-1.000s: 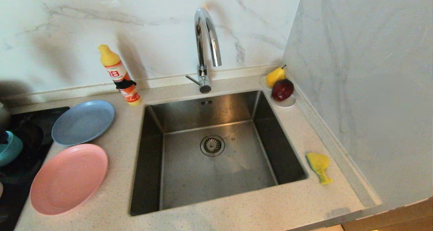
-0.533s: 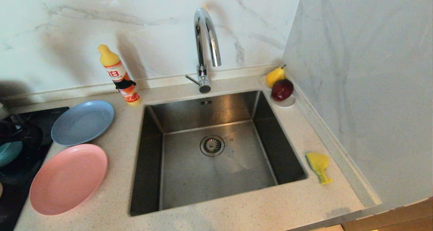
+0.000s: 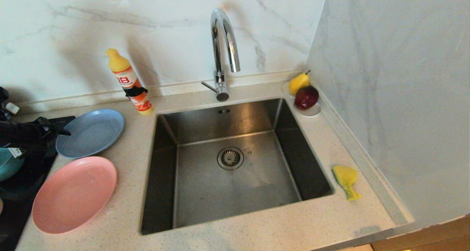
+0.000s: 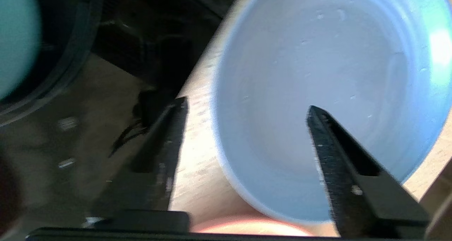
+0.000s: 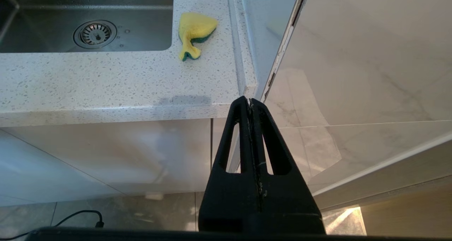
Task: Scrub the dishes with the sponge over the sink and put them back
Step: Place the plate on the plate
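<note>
Grey-blue plate (image 4: 317, 92) now sits between the left gripper's (image 4: 247, 110) newly spread jaws.

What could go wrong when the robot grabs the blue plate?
The left gripper is open across the blue plate's rim. The rim is thin, so the plate might slip out. The plate lies close to the pink plate and the soap bottle, so lifting it could bump them. The sponge sits beyond the sink, and the right gripper hangs shut higher than the counter.
</note>
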Controlling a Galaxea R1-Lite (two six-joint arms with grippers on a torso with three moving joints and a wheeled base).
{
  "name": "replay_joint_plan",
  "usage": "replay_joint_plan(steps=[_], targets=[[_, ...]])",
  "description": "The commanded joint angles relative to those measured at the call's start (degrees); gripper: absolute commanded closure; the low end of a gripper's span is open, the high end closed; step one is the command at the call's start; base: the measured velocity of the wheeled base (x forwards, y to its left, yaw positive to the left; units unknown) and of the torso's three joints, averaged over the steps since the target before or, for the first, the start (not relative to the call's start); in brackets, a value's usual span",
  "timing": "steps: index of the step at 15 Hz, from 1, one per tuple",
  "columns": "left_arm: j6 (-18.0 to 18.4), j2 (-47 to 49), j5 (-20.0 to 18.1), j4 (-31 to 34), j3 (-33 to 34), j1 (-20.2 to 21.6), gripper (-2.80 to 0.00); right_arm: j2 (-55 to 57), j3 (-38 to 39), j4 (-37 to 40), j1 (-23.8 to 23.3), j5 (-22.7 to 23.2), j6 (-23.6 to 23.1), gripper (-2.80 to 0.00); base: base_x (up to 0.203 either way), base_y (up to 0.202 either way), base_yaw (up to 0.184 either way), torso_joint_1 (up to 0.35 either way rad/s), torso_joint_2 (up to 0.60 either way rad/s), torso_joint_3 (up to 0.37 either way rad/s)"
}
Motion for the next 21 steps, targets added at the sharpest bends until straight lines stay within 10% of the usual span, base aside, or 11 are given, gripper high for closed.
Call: replay_joint_plan(steps=[1, 18, 19, 21], targets=[[-0.5, 3.5, -0.1, 0.4, -2.1, -0.5, -2.80, 0.0, 0.0, 0.0, 0.0, 0.0, 0.0, 0.00, 0.000, 0.000, 0.000, 0.000, 0.00, 0.000], [-6.2, 9.2, -2.2, 2.2, -12.5, -3.0, -2.80, 0.0, 0.0, 0.0, 0.0, 0.0, 0.0, 0.00, 0.000, 0.000, 0.000, 0.000, 0.00, 0.000], [-6.1, 9.2, -2.1, 2.3, -12.5, -3.0, 0.00, 0.0, 0.0, 0.0, 0.0, 0.0, 0.0, 0.00, 0.000, 0.000, 0.000, 0.000, 0.00, 0.000], [-5.9, 9.4, -2.1, 2.7, -12.7, -3.0, 0.00, 0.0, 0.0, 0.0, 0.0, 0.0, 0.0, 0.00, 0.000, 0.000, 0.000, 0.000, 0.00, 0.000]])
